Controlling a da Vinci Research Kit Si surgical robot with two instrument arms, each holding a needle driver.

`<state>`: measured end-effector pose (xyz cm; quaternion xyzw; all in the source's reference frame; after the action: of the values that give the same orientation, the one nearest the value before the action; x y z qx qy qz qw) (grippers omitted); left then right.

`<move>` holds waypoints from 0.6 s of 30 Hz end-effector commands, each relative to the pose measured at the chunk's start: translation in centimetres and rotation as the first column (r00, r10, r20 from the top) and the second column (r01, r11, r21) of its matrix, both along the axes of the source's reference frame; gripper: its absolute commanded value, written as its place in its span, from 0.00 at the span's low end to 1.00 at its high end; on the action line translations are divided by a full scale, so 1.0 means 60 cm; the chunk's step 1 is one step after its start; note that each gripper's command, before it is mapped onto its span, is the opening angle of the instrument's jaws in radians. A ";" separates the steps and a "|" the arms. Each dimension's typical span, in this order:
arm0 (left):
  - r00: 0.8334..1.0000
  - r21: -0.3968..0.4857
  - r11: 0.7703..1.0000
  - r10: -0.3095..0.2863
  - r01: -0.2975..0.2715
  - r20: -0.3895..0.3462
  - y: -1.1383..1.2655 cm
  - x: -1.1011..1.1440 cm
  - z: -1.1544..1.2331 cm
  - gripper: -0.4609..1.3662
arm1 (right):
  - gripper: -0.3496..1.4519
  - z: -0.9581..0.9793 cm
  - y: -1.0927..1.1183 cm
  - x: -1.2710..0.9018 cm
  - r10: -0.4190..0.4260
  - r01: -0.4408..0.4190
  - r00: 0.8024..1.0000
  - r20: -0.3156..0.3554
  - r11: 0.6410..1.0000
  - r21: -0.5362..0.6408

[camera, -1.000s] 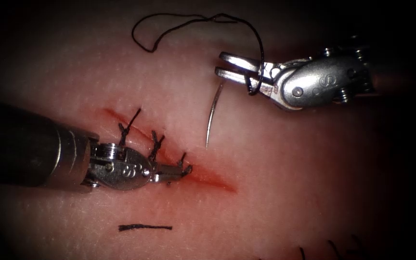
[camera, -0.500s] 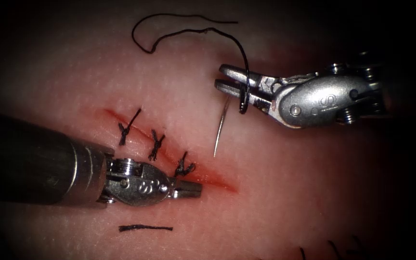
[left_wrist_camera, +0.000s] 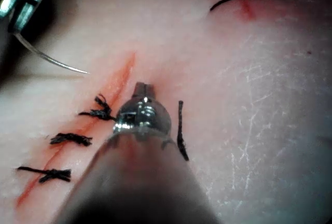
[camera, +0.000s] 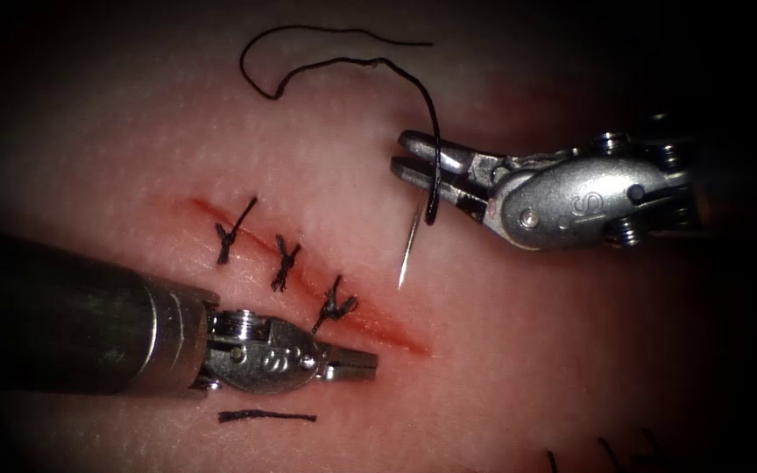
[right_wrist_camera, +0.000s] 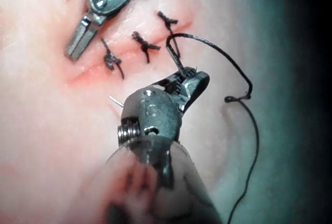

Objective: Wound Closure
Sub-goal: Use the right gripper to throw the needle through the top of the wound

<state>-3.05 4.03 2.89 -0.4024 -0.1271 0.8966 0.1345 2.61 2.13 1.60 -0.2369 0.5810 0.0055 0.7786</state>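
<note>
Your needle [camera: 411, 248] hangs free above the tissue [camera: 571, 350], on the right side of the cut [camera: 308, 285], with its point aimed down toward the skin and not in it. Your right tool [camera: 399, 156] pinches it near the blunt tail end, jaws pressed together on the steel, and the thread [camera: 343, 61] drapes over those jaws before looping away across the far skin.

Over the last second the needle has swung from a long slanted hang to a shorter-looking one, its tip now closer to the cut's unstitched lower end. The loop of thread has slid along the jaws from the hinge side toward the tips. Your left tool [camera: 363, 360] has backed off the third stitch [camera: 335, 304], where its tip lay a second ago, and now sits just below the cut's lower end, jaws pressed together and holding nothing. That leaves the open stretch of the cut uncovered, with needle and empty tool on either side of it.

Three dark knotted stitches cross the cut, their frayed ends standing up. The last part of the cut is a thin line wet with red fluid [camera: 387, 333]. The tissue is pale, finely pored and slightly glossy. A short cut end of thread [camera: 266, 416] lies flat below your left tool. The needle is thin, bright and gently curved.
</note>
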 end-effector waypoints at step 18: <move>1.000 0.036 0.999 0.004 -0.004 0.010 -0.0021 -0.0001 0.0011 0.06 | 0.00 0.0036 -0.0037 0.0011 0.001 0.003 0.999 0.050 0.996 -0.088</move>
<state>-3.06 3.90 2.95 -0.4041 -0.1404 0.8927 0.1416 2.67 1.90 1.83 -0.2695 0.5602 -0.0308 0.7827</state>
